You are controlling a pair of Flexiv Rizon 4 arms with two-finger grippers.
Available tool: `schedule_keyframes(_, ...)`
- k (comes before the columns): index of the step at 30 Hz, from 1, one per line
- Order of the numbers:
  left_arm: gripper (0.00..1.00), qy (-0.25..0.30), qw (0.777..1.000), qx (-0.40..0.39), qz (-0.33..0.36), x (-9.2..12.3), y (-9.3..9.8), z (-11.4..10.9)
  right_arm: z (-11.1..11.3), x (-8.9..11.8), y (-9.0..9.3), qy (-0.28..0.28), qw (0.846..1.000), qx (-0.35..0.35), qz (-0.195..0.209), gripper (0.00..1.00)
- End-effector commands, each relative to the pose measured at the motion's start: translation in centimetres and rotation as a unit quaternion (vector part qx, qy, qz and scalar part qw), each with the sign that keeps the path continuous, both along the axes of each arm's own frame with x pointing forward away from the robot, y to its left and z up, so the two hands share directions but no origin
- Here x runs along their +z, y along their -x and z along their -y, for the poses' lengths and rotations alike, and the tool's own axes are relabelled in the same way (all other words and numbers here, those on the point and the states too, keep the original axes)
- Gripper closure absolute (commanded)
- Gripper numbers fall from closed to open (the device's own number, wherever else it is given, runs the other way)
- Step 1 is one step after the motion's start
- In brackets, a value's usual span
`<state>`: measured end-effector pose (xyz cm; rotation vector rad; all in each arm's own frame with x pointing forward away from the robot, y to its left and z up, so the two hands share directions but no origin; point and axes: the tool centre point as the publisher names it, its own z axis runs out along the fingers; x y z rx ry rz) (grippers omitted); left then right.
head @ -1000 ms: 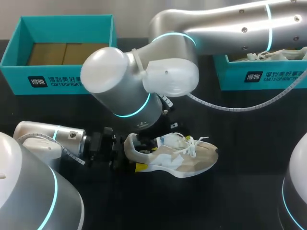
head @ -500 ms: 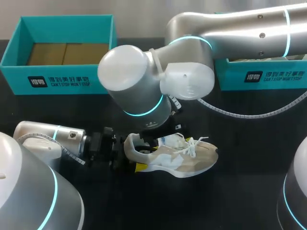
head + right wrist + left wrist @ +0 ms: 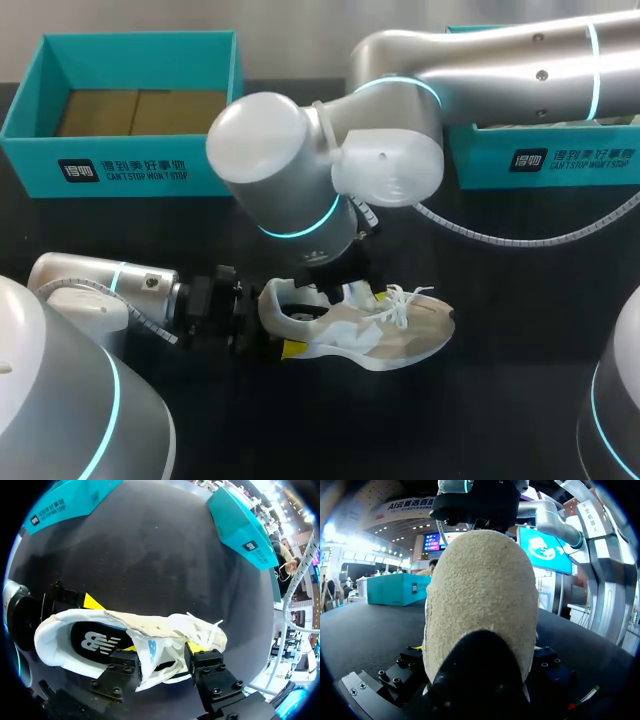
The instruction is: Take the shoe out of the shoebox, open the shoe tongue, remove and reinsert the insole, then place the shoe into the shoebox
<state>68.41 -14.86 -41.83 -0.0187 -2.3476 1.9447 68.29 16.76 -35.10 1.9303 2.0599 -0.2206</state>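
Your left claw (image 3: 268, 335) closed on heel (image 3: 480, 605) of shoe (image 3: 390, 335). Shoe on table (image 3: 520, 300), toe to 3 o'clock. Your right claw (image 3: 162, 655) at tongue (image 3: 159, 641); half open; closing or not, cannot tell. From shoe: teal shoebox (image 3: 120, 165) at 10 o'clock holds brown card (image 3: 135, 112); second shoebox (image 3: 560, 160) at 2 o'clock, inside hidden.

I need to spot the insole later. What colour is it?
The insole is black with a white mark, clearest in the right wrist view.

The shoe (image 3: 372, 336) lies on the table (image 3: 520, 300), in front of the left shoebox (image 3: 120, 170) and the right shoebox (image 3: 560, 160). The left gripper (image 3: 280, 326) is at its heel, the right gripper (image 3: 162, 652) over its opening.
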Motion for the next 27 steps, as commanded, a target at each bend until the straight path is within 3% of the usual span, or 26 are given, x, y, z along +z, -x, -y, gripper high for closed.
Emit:
schedule_keyframes(1, 1.00, -0.001, 1.000, 0.001, 0.000, 0.0, 0.1, 0.0, 0.4, 1.3, 1.1, -0.040, 0.937, -0.325, 0.122, 0.62)
schedule_keyframes(8, 1.00, -0.001, 1.000, 0.001, 0.000, 0.0, 0.1, 0.0, 0.6, 2.1, 1.1, -0.043, 0.938, -0.320, 0.124, 0.71)
schedule_keyframes(14, 1.00, -0.001, 1.000, 0.001, 0.000, 0.0, 0.1, 0.0, -0.3, 1.0, 0.8, -0.058, 0.945, -0.305, 0.103, 0.72)
schedule_keyframes(16, 1.00, -0.001, 1.000, 0.001, 0.000, 0.0, 0.1, 0.0, -0.4, 0.9, 0.9, -0.059, 0.945, -0.306, 0.102, 0.79)
schedule_keyframes(18, 1.00, -0.001, 1.000, 0.001, 0.000, 0.0, 0.1, 0.0, -0.3, 1.1, 1.2, -0.062, 0.944, -0.307, 0.101, 1.00)
schedule_keyframes(22, 1.00, -0.001, 1.000, 0.001, 0.000, 0.0, 0.1, 0.0, 0.2, 1.8, 1.6, -0.075, 0.944, -0.304, 0.106, 1.00)
schedule_keyframes(27, 1.00, -0.001, 1.000, 0.001, 0.000, 0.0, 0.1, 0.0, 1.5, 2.8, 2.2, -0.159, 0.938, -0.293, 0.098, 1.00)
